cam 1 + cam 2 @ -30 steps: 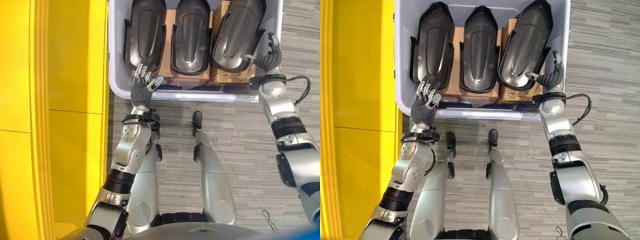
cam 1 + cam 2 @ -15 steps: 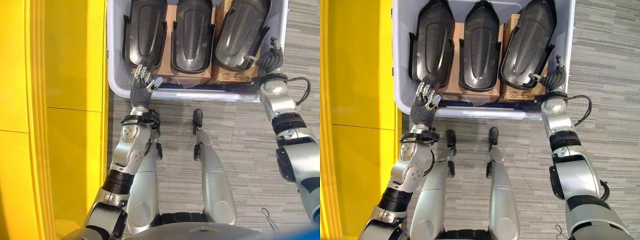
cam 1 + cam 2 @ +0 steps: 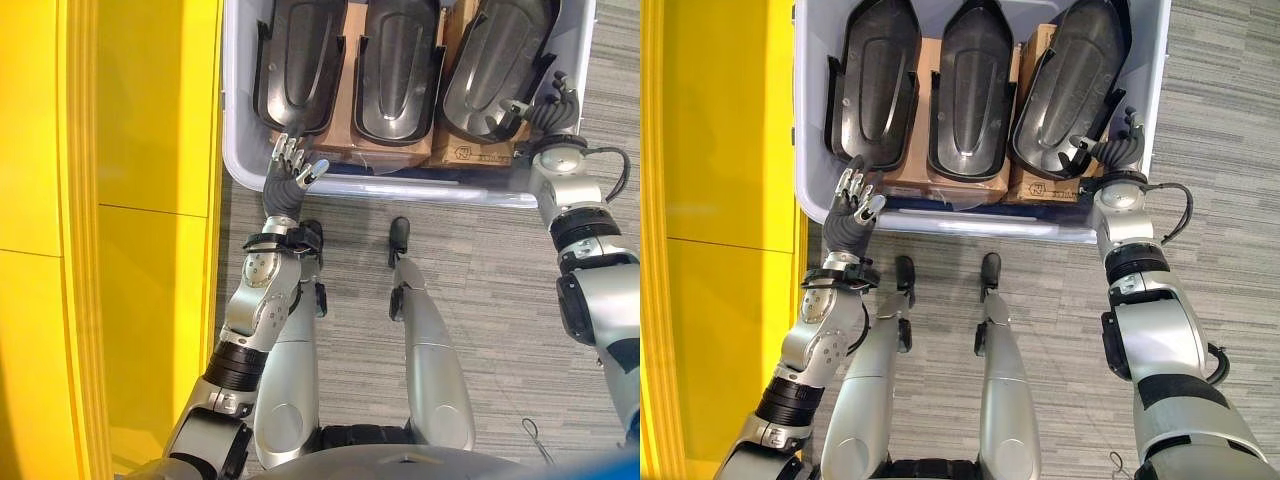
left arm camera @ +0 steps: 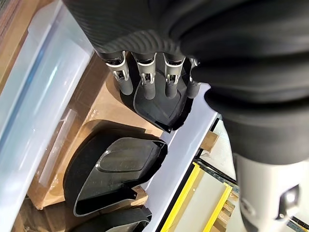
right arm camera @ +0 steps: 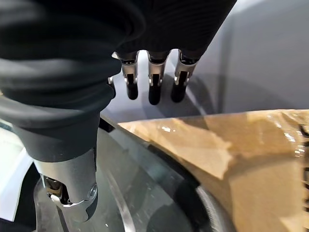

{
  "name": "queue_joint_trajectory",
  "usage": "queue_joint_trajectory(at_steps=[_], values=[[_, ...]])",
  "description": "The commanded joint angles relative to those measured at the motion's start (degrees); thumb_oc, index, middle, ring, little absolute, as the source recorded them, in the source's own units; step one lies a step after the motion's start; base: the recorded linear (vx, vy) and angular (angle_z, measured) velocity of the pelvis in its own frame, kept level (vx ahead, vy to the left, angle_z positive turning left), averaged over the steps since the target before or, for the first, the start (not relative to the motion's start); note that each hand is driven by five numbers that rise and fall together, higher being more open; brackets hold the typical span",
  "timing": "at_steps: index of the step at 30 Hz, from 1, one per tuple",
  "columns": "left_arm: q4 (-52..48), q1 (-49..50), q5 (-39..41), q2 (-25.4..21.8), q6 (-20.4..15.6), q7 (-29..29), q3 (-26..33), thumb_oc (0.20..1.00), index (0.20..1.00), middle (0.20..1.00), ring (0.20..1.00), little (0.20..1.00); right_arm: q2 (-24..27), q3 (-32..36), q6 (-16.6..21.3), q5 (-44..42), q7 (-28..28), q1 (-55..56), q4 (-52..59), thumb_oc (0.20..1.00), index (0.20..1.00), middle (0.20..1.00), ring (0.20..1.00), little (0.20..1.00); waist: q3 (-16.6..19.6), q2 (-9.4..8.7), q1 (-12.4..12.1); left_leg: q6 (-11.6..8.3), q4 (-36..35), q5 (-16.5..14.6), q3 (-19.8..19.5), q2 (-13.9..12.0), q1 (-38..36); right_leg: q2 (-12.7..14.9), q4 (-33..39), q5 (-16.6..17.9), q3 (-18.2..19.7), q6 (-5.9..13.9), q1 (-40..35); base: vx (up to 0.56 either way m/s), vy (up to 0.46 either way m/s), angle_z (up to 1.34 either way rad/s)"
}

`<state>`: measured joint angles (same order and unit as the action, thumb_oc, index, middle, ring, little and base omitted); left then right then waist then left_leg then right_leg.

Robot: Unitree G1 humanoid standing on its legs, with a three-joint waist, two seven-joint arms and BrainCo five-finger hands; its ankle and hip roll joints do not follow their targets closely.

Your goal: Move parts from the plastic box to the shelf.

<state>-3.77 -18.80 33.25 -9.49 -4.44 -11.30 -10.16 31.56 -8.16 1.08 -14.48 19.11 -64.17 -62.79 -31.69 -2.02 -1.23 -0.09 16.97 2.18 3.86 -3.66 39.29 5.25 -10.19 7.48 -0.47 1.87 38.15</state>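
Note:
A pale plastic box [image 3: 236,160] on the floor holds three black moulded parts lying side by side on cardboard cartons: a left part [image 3: 300,60], a middle part [image 3: 395,65] and a right part [image 3: 500,60]. My left hand [image 3: 290,172] is at the box's near left corner, open, its straight fingers [image 4: 147,77] over the near tip of the left part [image 4: 159,108]. My right hand [image 3: 1118,142] is inside the near right corner. Its fingers [image 5: 153,84] point into the gap by the box wall [image 5: 260,58], and its thumb [image 5: 72,193] lies over the right part [image 5: 145,198].
A tall yellow shelf unit [image 3: 150,200] runs along the left, close against the box's left wall. Grey striped carpet [image 3: 480,260] lies in front of the box and to its right. Brown cartons [image 3: 1040,185] sit under the parts.
The whole picture has shifted, so the camera moved. My right hand has gone further in beside the right part. My left hand has edged up to the left part's tip.

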Motion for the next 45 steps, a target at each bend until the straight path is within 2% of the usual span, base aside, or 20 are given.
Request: queue_joint_trajectory(at_steps=[1, 9, 12, 17, 22, 23, 24, 25, 33, 35, 36, 37, 43, 45], values=[[-8.87, 3.58, 2.01, -0.27, -3.04, 0.91, -0.76, 1.0, 1.0, 1.0, 1.0, 1.0, 6.71, -4.2, 2.34, -1.31, 0.25, -2.13, -0.14, 1.0, 1.0, 1.0, 1.0, 1.0, 1.9, 2.38, -0.17, -1.81, 2.55, -4.37, -5.78, -1.83, 1.13, 3.07, -7.1, -3.06, 0.01, 0.63, -0.34, 0.0, 0.0, 0.0], [-9.68, 3.54, 2.8, -0.68, -3.21, 1.44, -3.32, 1.0, 1.0, 1.0, 1.0, 1.0, 10.17, -8.77, 1.68, -3.82, -1.78, -7.54, -12.79, 1.0, 1.0, 1.0, 1.0, 1.0, 1.9, 3.66, -1.71, -1.52, 4.35, -4.97, -6.43, -1.31, 3.29, 3.4, -8.41, -3.33, -0.2, 0.53, 1.37, 0.0, 0.0, 0.02], [-10.66, 3.68, 3.33, -0.99, -3.57, 1.22, -4.38, 1.0, 1.0, 1.0, 1.0, 1.0, 12.16, -14.09, 1.04, -1.31, -2.85, -10.32, -16.98, 1.0, 1.0, 1.0, 1.0, 1.0, 1.9, 4.53, -2.58, -1.35, 5.39, -4.96, -6.78, -0.91, 5.08, 3.66, -9.21, -3.28, -0.44, 0.52, 2.85, -0.01, 0.013, 0.12], [-11.3, 4.23, 4.21, -0.41, -3.72, 1.08, -4.86, 1.0, 1.0, 1.0, 1.0, 1.0, 13.02, -14.18, 0.18, -3.67, -3.64, -11.96, -22.24, 1.0, 1.0, 1.0, 1.0, 1.0, 1.9, 6.13, -3.94, -1.15, 6.6, -5.05, -7.18, -0.47, 7.51, 3.89, -10.57, -3.47, -0.81, 0.51, 5.09, -0.02, 0.019, 0.06], [-11.59, 5.71, 4.6, -0.14, -3.63, 1.12, -5.06, 1.0, 1.0, 1.0, 1.0, 1.0, 13.95, -15.95, -0.3, -3.54, -4.44, -12.86, -23.0, 1.0, 1.0, 1.0, 1.0, 1.0, 1.9, 7.37, -4.93, -1.06, 7.75, -4.9, -7.6, -0.11, 10.04, 4.19, -12.12, -3.59, -1.25, 0.58, 7.45, -0.01, 0.012, 0.04], [-11.31, 5.86, 4.46, -0.05, -3.56, 1.17, -5.02, 1.0, 1.0, 1.0, 1.0, 1.0, 14.11, -15.71, -0.34, -3.89, -4.61, -12.56, -22.82, 0.9, 0.9, 0.9, 0.9, 0.9, 1.9, 7.48, -5.03, -1.04, 8.01, -4.86, -7.75, 0.03, 10.48, 4.26, -12.44, -3.59, -1.27, 0.59, 7.79, -0.01, 0.016, 0.09], [-11.14, 6.03, 4.43, 0.02, -3.5, 1.27, -4.95, 1.0, 1.0, 1.0, 1.0, 1.0, 14.05, -15.08, -0.43, -4.42, -4.83, -12.26, -22.71, 0.576, 0.576, 0.576, 0.576, 0.576, 1.9, 7.56, -5.08, -1.0, 8.2, -4.85, -7.8, 0.07, 10.78, 4.28, -12.65, -3.59, -1.32, 0.58, 8.08, -0.01, 0.014, 0.11], [-10.77, 6.32, 4.46, 0.31, -3.35, 1.43, -4.98, 1.0, 1.0, 1.0, 1.0, 1.0, 13.46, -14.85, -0.97, -4.49, -6.21, -11.28, -22.91, 0.2, 0.2, 0.2, 0.2, 0.2, 1.9, 7.73, -5.2, -1.0, 8.36, -4.78, -7.87, 0.12, 11.01, 4.29, -12.89, -3.52, -1.39, 0.69, 8.29, -0.01, 0.009, 0.09], [-9.25, 5.53, 4.16, 1.03, -2.42, 2.57, -5.44, 1.0, 1.0, 1.0, 1.0, 1.0, 10.07, -10.21, -1.42, -4.77, -6.19, -6.49, -21.85, 0.2, 0.2, 0.2, 0.2, 0.2, 1.9, 7.42, -5.32, -0.76, 8.22, -5.16, -7.84, -0.12, 8.49, 4.84, -13.14, -4.19, -1.82, 0.46, 5.83, 0.0, 0.007, 0.01], [-7.73, 5.45, 4.11, 1.72, -2.07, 3.21, -5.19, 1.0, 1.0, 1.0, 1.0, 1.0, 8.5, -4.56, -1.03, -8.93, -6.66, -2.88, -19.11, 0.2, 0.2, 0.2, 0.2, 0.2, 1.9, 7.03, -4.75, -0.73, 7.4, -5.32, -7.91, -0.2, 5.93, 4.94, -12.71, -4.57, -1.72, 0.35, 3.67, 0.0, 0.0, 0.0], [-6.86, 5.41, 3.82, 1.71, -1.67, 3.44, -5.24, 1.0, 1.0, 1.0, 1.0, 1.0, 7.69, -3.53, -0.94, -9.22, -6.88, -1.84, -18.07, 0.2, 0.2, 0.2, 0.2, 0.2, 1.9, 6.75, -4.47, -0.71, 7.14, -5.35, -7.88, -0.32, 4.93, 4.99, -12.3, -4.54, -1.73, 0.28, 2.7, 0.0, 0.0, 0.0], [-5.81, 5.05, 3.5, 1.48, -1.14, 4.08, -4.86, 1.0, 1.0, 1.0, 1.0, 1.0, 5.23, -1.96, -0.43, -8.59, -6.71, 1.23, -14.24, 0.2, 0.2, 0.2, 0.2, 0.2, 1.9, 5.68, -3.89, -0.71, 6.59, -5.39, -7.55, -0.71, 2.74, 4.92, -11.29, -4.51, -2.05, 0.15, 0.39, 0.0, 0.0, 0.0], [-3.87, 4.92, 2.36, 1.27, -0.25, 4.94, -3.76, 1.0, 1.0, 1.0, 1.0, 1.0, 1.03, -0.25, 0.39, -6.9, -6.13, 6.37, -6.66, 0.2, 0.2, 0.2, 0.2, 0.2, 1.9, 3.89, -2.83, -0.88, 5.06, -5.36, -7.37, -1.29, -1.5, 4.74, -9.14, -4.37, -2.1, 0.15, -4.01, 0.0, -0.004, -0.02], [-2.72, 4.88, 1.58, 1.23, 0.34, 5.57, -2.47, 1.0, 1.0, 1.0, 1.0, 1.0, -2.41, 1.94, 0.99, -6.56, -6.35, 11.02, 0.05, 0.2, 0.2, 0.2, 0.2, 0.2, 1.9, 2.66, -1.97, -1.05, 4.03, -5.27, -7.35, -1.73, -5.07, 4.41, -7.56, -4.15, -2.25, 0.12, -7.8, 0.0, -0.012, -0.03]])
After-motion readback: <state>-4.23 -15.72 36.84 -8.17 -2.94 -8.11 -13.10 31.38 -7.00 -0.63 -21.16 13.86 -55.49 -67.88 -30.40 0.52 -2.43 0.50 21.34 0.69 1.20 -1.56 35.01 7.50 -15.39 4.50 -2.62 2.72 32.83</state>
